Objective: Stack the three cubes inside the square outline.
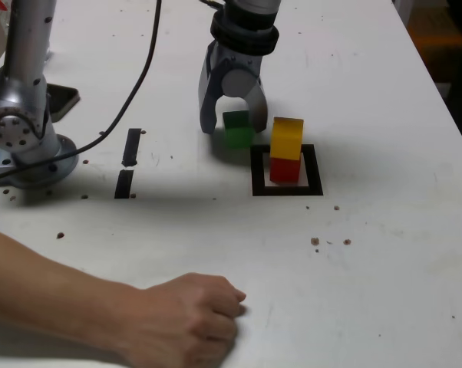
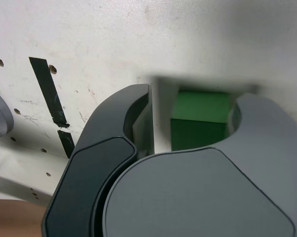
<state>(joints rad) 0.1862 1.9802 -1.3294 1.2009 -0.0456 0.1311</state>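
Green is what catches the eye first: the green cube (image 1: 237,128) sits on the white table (image 1: 384,253) between the two fingers of the gripper (image 1: 233,123), which reaches down around it from above. In the wrist view the cube (image 2: 200,118) touches one jaw while a sliver of white table shows between it and the other, so the jaws are not yet clamped on it. Just to the exterior view's right, the yellow cube (image 1: 287,138) rests on the red cube (image 1: 285,169), slightly askew, and the red one stands inside the square outline (image 1: 257,170). Two short black tape strips (image 1: 128,162) lie well off to the left, and a person's hand (image 1: 186,322) rests curled near the front edge.
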